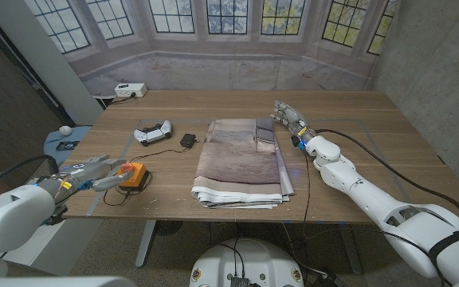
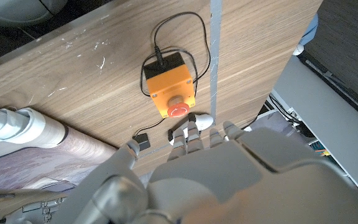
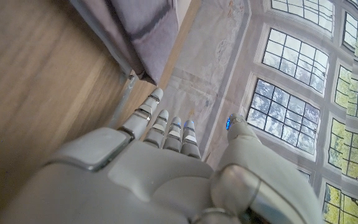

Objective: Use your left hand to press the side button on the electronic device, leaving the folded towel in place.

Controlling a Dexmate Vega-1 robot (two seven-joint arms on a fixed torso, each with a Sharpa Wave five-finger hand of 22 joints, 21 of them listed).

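Table (image 1: 349,119) of brown wood fills the scene, with tall paned windows (image 1: 229,16) behind its far edge. Near the left front corner sits the electronic device (image 1: 135,174), a small orange box with a red round button (image 2: 178,111) on one side and a thin black cable (image 1: 118,196) looping off it toward the near edge. The left hand (image 1: 94,174) reaches in from the left higher than the box. Its fingers (image 2: 194,127) are stretched out and slightly apart, holding nothing. In the left wrist view, the fingertips lie just beside the red button; they are above it, not touching it.

In the middle of the table lies the folded towel (image 1: 241,163), a large rectangle of muted mauve and grey cloth with pale edges showing at its near side. It is well apart from the orange box and lies flat.

On the far left part of the table rests a white game controller (image 1: 151,132), and just to its right a small black adapter (image 1: 188,140) with a thin lead. At the far left corner sits a white power strip (image 1: 130,90).

The right hand (image 1: 290,118) is at the far right corner of the towel, at the end of a white arm that crosses the right side of the table. Its fingers (image 3: 166,124) are extended, close together, gripping nothing; the right wrist view shows them pointing past the towel's edge toward the windows.
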